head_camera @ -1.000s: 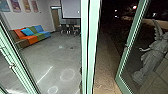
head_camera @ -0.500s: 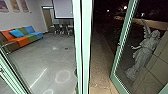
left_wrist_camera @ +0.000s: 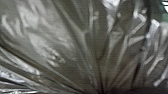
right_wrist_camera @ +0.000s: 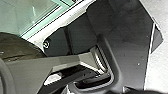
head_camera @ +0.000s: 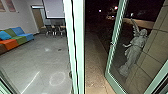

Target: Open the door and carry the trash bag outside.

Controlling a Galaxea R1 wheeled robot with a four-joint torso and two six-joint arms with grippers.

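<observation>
- The trash bag (left_wrist_camera: 75, 45) I see very close in the left wrist view, its folds gathered to one place; in the right wrist view its dark side is near a green frame (right_wrist_camera: 45, 22). I judge that the left tool carries it, but I cannot tell whether this tool is pinching. The state of the right tool I also cannot tell.
- My landmark is the green post (head_camera: 78, 57). The glass door (head_camera: 113, 52) is to the right of the post, standing at an angle, with paved ground (head_camera: 95, 75) between them.
- If I turn too tightly toward the post, the bag can rub on a frame edge, because it probably bulges out from the arm. Thin plastic may then snag or tear.
- If the gathered part is held only by few folds, the weight could pull it out slowly, and I may not notice.
- The post stands large in my head view, so an arm or the base could bump it while I watch the opening.
- The glass door may swing back toward the post, if nothing keeps it.
- Beyond the post it is dark, so an uneven edge in the paving could shake the load. The statue (head_camera: 135, 50) is seen behind the glass; a wide turn may bring me near it.
</observation>
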